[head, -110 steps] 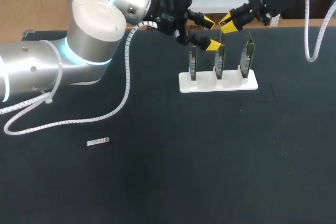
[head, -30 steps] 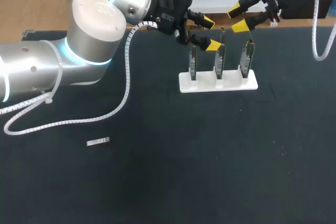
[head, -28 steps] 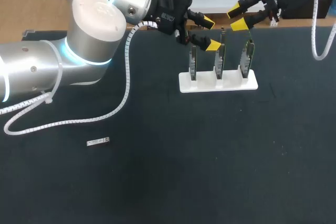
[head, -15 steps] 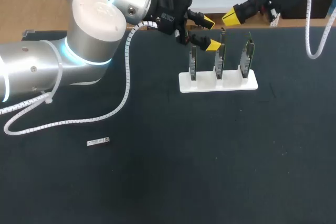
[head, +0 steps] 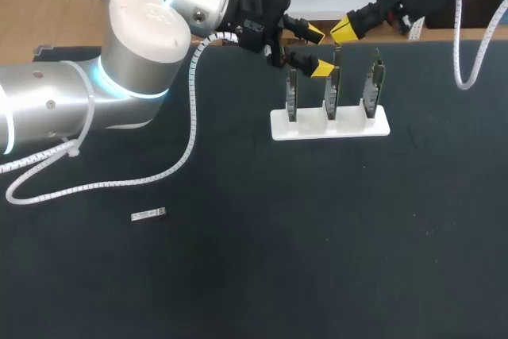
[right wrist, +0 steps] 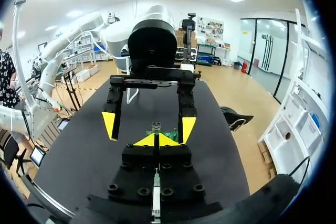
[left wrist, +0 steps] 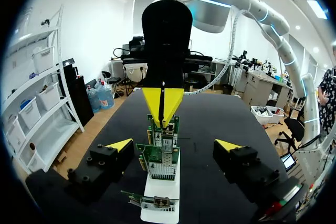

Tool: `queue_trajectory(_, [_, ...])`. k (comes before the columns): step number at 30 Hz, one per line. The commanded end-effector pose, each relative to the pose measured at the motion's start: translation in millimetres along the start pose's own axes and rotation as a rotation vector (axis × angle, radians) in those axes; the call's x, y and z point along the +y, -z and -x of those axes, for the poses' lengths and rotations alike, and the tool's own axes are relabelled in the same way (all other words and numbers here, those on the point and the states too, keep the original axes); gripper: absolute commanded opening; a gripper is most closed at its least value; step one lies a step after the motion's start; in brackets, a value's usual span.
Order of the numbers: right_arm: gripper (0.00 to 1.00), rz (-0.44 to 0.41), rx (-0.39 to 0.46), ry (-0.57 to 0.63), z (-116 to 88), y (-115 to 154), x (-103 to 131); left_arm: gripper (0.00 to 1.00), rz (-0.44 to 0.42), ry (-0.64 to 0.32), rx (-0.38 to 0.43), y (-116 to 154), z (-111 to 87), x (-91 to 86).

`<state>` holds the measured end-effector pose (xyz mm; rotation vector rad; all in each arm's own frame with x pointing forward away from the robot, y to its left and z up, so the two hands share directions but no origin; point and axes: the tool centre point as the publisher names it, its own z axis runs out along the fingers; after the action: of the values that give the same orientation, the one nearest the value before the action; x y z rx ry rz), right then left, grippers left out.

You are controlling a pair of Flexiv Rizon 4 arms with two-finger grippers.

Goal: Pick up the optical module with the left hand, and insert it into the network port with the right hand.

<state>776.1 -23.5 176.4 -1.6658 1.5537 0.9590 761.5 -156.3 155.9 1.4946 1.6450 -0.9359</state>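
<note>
The optical module (head: 148, 213) sticks up out of the middle board's port, just under my right gripper's tips; another one, a small silver bar, lies on the black table at the left front, far from both grippers. A white stand (head: 329, 125) at the back holds three upright green network boards (head: 332, 89). My left gripper (head: 319, 51) is open and hangs just over the stand's left and middle boards; in the left wrist view its fingers (left wrist: 119, 145) straddle the boards (left wrist: 163, 156). My right gripper (head: 345, 29) is shut with nothing visible in it, close above the middle board and facing the left gripper (right wrist: 148, 126). Its joined tips (right wrist: 156, 140) point at the optical module in the middle board.
A white corrugated cable (head: 103, 184) from my left arm loops over the table at the left. The table's back edge (head: 444, 36) runs right behind the stand. The left arm's big silver body (head: 135, 45) covers the table's back left corner.
My right gripper shut its fingers but barely moved. The left arm, the stand and the module stayed put.
</note>
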Motion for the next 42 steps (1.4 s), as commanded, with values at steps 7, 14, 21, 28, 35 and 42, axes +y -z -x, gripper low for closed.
queue_trajectory(7, [0.0, 0.008, 0.013, -0.016, -5.7, -4.8, -0.2, 1.0, -0.003, 0.002, 0.006, -0.6, 1.1, 1.7])
queue_trajectory(14, [0.0, 0.017, 0.023, -0.028, -9.8, -6.9, 1.6, 1.0, -0.003, 0.002, 0.006, -0.6, 1.1, 1.7])
queue_trajectory(21, [0.0, 0.02, 0.024, -0.041, -15.4, -7.9, 3.4, 1.0, -0.003, 0.002, 0.006, -0.6, 1.1, 1.7])
queue_trajectory(28, [0.0, 0.023, 0.029, -0.046, -20.1, -8.1, 4.5, 1.0, -0.003, 0.002, 0.006, -0.6, 1.1, 1.7])
queue_trajectory(35, [0.0, 0.027, 0.025, -0.041, -21.2, -9.2, 5.5, 1.0, -0.003, 0.002, 0.006, -0.6, 1.1, 1.7])
queue_trajectory(42, [0.0, 0.037, 0.027, -0.053, -28.0, -12.4, 8.1, 1.0, -0.003, 0.002, 0.006, -0.6, 1.1, 1.7])
